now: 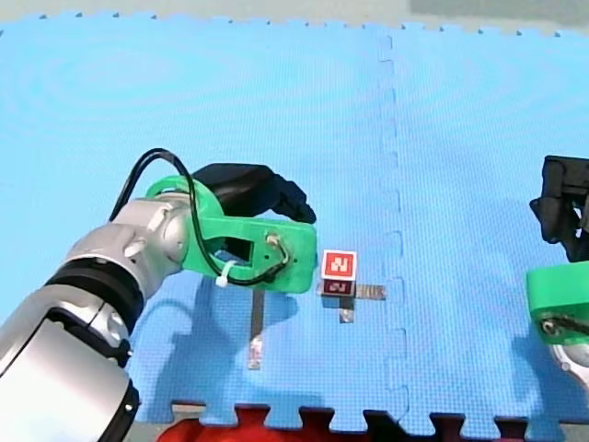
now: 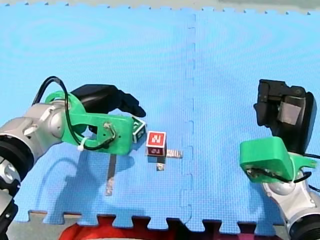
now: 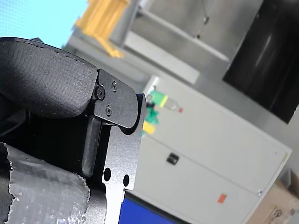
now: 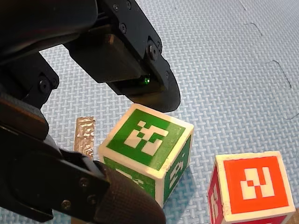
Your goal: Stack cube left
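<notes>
A green cube [image 2: 139, 131] with a white pattern sits between the black fingers of my left hand [image 2: 134, 117], just left of the red cube [image 2: 156, 140]. In the second wrist view the left hand [image 4: 149, 151] closes on the green cube [image 4: 147, 151], one finger on its far top edge and one at its near corner. The red cube [image 4: 252, 186] stands close beside it, not touching, on a cross of silver tape [image 1: 369, 293]. My right hand [image 2: 277, 112] is held above the mat far to the right and holds nothing.
Blue foam mats [image 1: 276, 110] cover the surface, with a seam [image 1: 391, 184] running front to back. A second silver tape strip [image 1: 257, 324] lies below the left hand. A red object [image 1: 239, 428] shows past the mat's front edge.
</notes>
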Tool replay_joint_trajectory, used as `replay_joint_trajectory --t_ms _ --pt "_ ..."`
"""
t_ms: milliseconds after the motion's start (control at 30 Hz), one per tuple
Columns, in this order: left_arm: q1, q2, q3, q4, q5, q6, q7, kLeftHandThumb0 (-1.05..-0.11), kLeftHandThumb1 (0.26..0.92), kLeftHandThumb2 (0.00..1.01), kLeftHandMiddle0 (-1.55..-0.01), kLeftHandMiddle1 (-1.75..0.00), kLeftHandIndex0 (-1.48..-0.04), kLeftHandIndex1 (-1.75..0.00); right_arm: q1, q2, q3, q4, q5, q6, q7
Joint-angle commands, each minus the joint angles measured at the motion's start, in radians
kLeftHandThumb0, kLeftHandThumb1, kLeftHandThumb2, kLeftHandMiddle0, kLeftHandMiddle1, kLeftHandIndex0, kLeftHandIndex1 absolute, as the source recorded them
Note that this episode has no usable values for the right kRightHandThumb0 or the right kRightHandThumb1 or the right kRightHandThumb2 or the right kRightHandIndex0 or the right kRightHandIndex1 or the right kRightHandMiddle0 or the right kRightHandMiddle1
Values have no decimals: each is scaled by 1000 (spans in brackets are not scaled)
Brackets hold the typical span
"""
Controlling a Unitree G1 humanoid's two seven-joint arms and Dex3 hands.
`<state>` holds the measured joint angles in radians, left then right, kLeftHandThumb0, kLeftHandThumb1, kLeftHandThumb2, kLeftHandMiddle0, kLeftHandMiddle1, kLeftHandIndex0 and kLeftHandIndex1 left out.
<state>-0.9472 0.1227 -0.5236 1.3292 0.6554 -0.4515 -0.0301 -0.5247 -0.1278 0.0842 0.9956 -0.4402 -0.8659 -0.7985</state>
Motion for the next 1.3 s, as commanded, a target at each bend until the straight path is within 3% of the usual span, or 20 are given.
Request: replay_joint_trajectory --t_ms 0,67,167,200,267,300,333,433,533,1000,1267 --pt "1 0 -5 0 5 3 7 -636 759 3 -977 -1746 -880 -55 5 -9 -4 -6 1 -1 -4" --pt "2 -5 -2 0 3 16 19 -584 762 3 -989 -1746 -947 -66 5 -10 -4 -5 0 -2 -5" --pt "14 -8 18 -4 -17 3 61 -461 786 9 -1007 -1746 -1242 -159 4 -11 -4 -2 -1 -5 -7" --pt "18 -8 22 -5 -20 -7 75 -417 797 5 -1011 -1746 -1275 -357 4 -11 -4 -2 -2 -6 -8" --pt "26 -6 25 -4 -22 -28 105 -382 802 1 -1016 -1746 -1128 -791 2 -13 -4 0 -2 -8 -9" --pt "29 -5 26 -3 -22 -37 118 -371 804 1 -1018 -1746 -1048 -895 2 -13 -4 0 -3 -9 -10" --pt "31 -4 27 -1 -22 -44 128 -369 805 1 -1019 -1746 -1023 -899 1 -14 -4 2 -3 -10 -11" --pt "30 -2 27 2 -19 -54 142 -375 808 0 -1018 -1746 -1089 -639 -1 -14 -3 4 -6 -14 -16" --pt "28 2 20 2 -10 -63 159 -386 811 1 -1014 -1746 -1132 -498 -2 -13 -4 3 -6 -18 -18" --pt "25 25 16 0 -1 -94 171 -408 828 5 -999 -1746 -1166 -364 2 -14 -3 6 -14 -26 -24" --pt "-10 58 26 -5 -8 -114 116 -421 833 4 -979 -1746 -1165 -305 2 -12 -3 19 -13 -35 -25"
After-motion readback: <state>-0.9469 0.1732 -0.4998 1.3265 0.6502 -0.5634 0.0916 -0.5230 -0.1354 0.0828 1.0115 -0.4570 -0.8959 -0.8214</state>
